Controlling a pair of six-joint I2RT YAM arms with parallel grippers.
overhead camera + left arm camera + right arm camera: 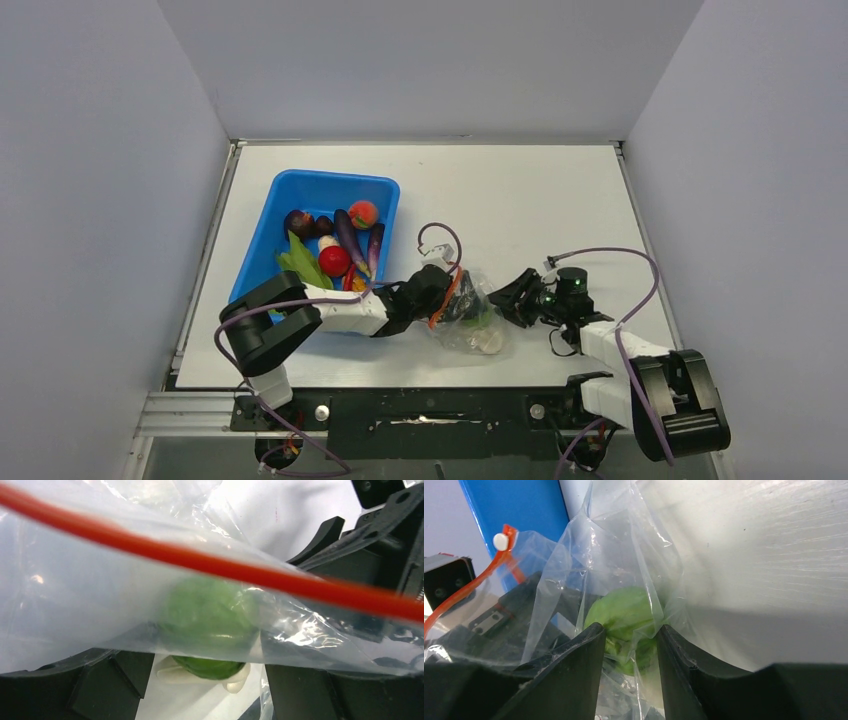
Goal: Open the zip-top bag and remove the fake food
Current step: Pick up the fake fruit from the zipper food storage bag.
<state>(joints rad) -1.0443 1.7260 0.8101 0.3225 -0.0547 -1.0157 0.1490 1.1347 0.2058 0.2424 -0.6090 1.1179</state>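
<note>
**Top view.** White table [560, 190], walled on three sides; I work it from the near edge.

**Blue bin** [262, 235], on the left half of the table. It holds a red fruit [334, 260], purple pieces [350, 235], a peach [363, 214] and green pods [303, 262].

**Arms.** The left arm [340, 312] reaches rightward past the bin's near right corner. The right arm [620, 350] reaches leftward. They meet at the bag.

**Bag** [470, 318], clear and crumpled, lies on the table just right of the bin, near the front edge, between my two grippers.

**Left gripper** [440, 292]. In my left wrist view its fingers [110, 680] stand wide apart. The bag film drapes across above them, and I see nothing pinched.

**Right gripper** [626, 650]. Its fingers [574, 670] are part open, with bag film between them.

**Zipper strip** [200, 562], orange-red, runs slantwise across the left wrist view. Its white slider [500, 541] shows at the upper left of the right wrist view.

**Green ball** [624, 607], inside the bag, bulges at and between the right fingertips.

**Mushroom** [490, 342], white, lies at the bag's near edge, just beside the ball. I cannot tell whether film covers it.
</note>
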